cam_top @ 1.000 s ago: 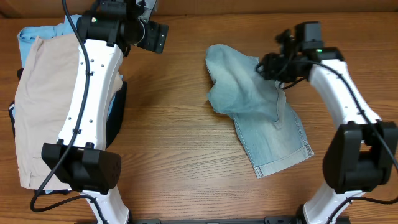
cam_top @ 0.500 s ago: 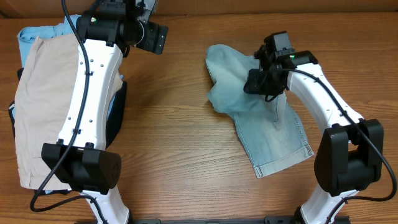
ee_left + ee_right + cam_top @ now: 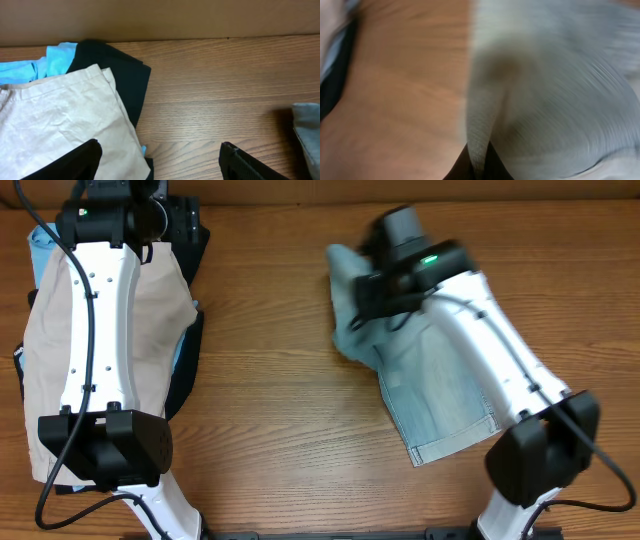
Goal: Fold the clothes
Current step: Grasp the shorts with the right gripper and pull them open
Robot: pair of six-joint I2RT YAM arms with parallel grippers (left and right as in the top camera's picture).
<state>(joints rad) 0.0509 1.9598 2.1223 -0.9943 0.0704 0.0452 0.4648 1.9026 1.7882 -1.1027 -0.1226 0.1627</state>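
The faded light-blue denim shorts lie rumpled on the wooden table, right of centre, with a cuffed hem toward the front. My right gripper is shut on a raised fold of the denim. That view is blurred by motion. From overhead the right arm covers the upper left part of the shorts. My left gripper is open with nothing between its fingers, hovering over the edge of the pile on the left. An edge of the denim shows at the far right of the left wrist view.
Larger beige shorts lie at the left on a black garment and a sky-blue one. A brown wall runs along the table's back edge. Bare wood separates the pile from the denim.
My right arm swung left across the denim and its jaws closed on a fold. The left arm swung left, over the beige pile.
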